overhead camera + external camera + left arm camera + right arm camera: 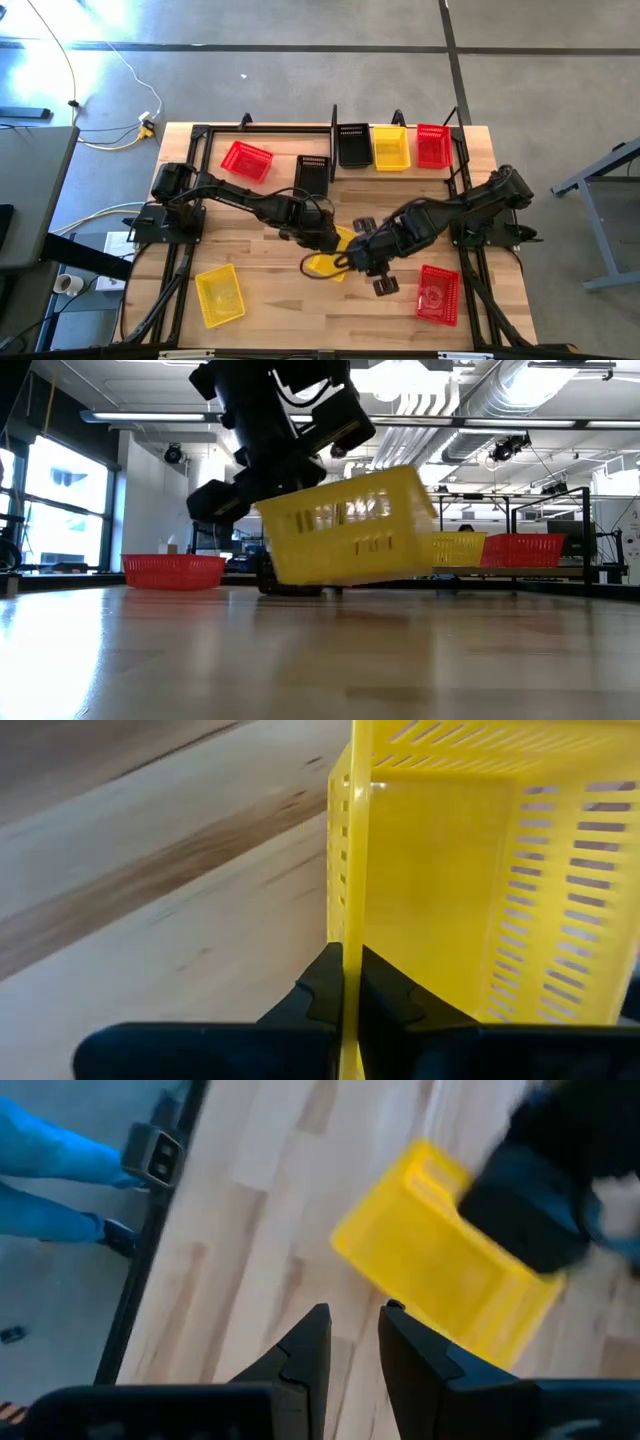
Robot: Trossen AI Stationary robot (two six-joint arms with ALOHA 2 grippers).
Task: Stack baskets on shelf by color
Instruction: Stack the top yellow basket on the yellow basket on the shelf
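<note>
Left wrist view: left end effector [350, 982] clamped on yellow basket [470, 870] wall; right end effector [352, 1342] released; no legible writing.

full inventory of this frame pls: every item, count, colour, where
Held yellow basket: 1, yellow, table centre, tilted, rim pinched by left claw.
Loose yellow basket: 1, yellow, near-left.
Red baskets: 2, red, far-left and near-right.
Black basket: 1, black, left of shelf.
Shelf baskets: 3, black, yellow, red, side by side on shelf.
Table: 1, light wood.
Left claw: shut on basket wall.
Right claw: open, empty, beside held basket.
</note>
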